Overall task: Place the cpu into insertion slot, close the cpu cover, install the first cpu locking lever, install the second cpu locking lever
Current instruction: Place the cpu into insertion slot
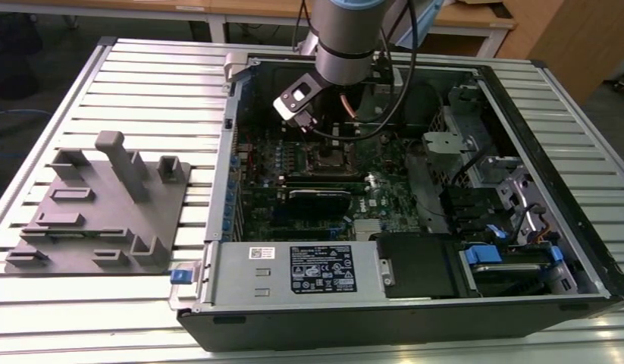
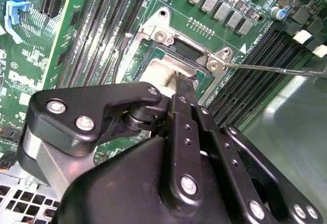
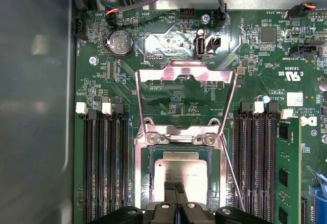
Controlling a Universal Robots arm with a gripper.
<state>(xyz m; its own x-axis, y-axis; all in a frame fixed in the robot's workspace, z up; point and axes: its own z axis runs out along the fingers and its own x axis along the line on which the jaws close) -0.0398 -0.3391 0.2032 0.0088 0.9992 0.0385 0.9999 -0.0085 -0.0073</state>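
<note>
While the cpu lies in the insertion slot with the cpu cover standing open, the pincer, fingers pressed together on nothing, sits at the chip's edge; any sideways drag there could skew the chip, so the cover would jam

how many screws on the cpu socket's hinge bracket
2: one screw at one end of the hinge bracket, a second screw at the other, between the raised cpu cover and the cpu. The gripper hides the insertion slot's far edge; more may be there.
</note>
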